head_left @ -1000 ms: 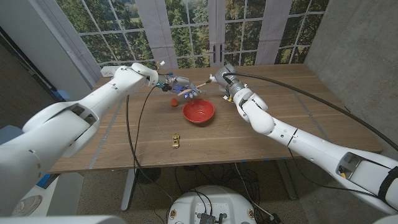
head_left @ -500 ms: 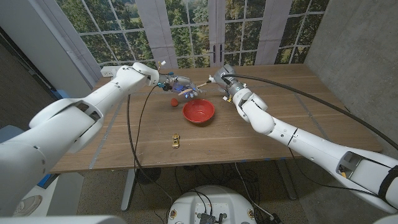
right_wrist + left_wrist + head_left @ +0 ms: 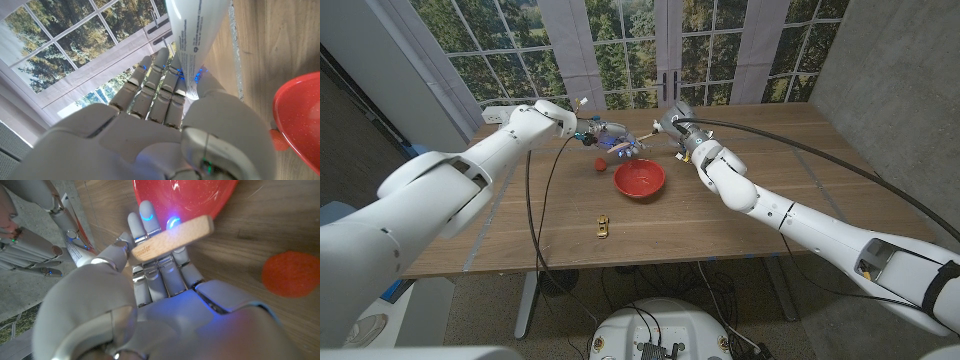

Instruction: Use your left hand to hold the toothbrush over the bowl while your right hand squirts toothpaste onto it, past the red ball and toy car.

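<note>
While the left hand (image 3: 608, 139) grips the light wooden-handled toothbrush (image 3: 170, 238) just behind the shiny red round bowl (image 3: 639, 179), its head looks short of the rim, so paste could land on the table. The right hand (image 3: 672, 130) holds the white plastic toothpaste tube (image 3: 192, 37), pinched between thumb and fingers, behind the bowl's far right side and near the brush. Risks: a hard squeeze overshoots the bristles, or the tube knocks the brush loose (the grip sits near the handle's end). The small red ball (image 3: 599, 163) lies just left of the bowl; the little yellow toy car (image 3: 603, 226) sits well in front of it. Brown wooden plank table (image 3: 800, 190); tall windows with trees beyond.
</note>
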